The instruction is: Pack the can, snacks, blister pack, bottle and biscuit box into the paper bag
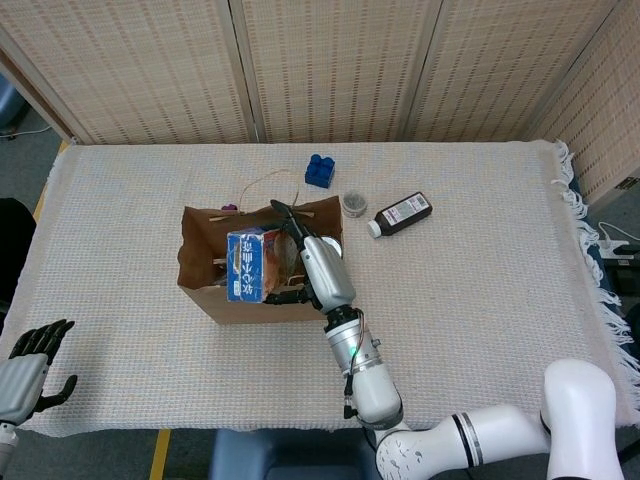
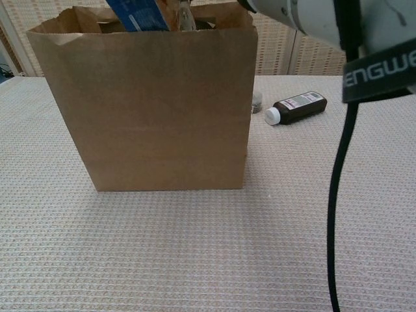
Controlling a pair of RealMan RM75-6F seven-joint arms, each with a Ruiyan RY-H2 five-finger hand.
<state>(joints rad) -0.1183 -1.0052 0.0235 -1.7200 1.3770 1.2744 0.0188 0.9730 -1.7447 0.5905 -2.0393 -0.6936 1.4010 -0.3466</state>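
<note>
Biscuit box is being let go by the right robot hand, long axis tipped, directly over the paper bag mouth below it.

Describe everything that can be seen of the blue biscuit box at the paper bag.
The blue rectangular cardboard biscuit box has white lettering on its face and looks closed and undamaged. It is tilted over the open top of the brown paper bag, partly lowered inside. The right robot hand is letting go of it at its right side. In the chest view only its blue upper part shows above the bag's rim.
</note>
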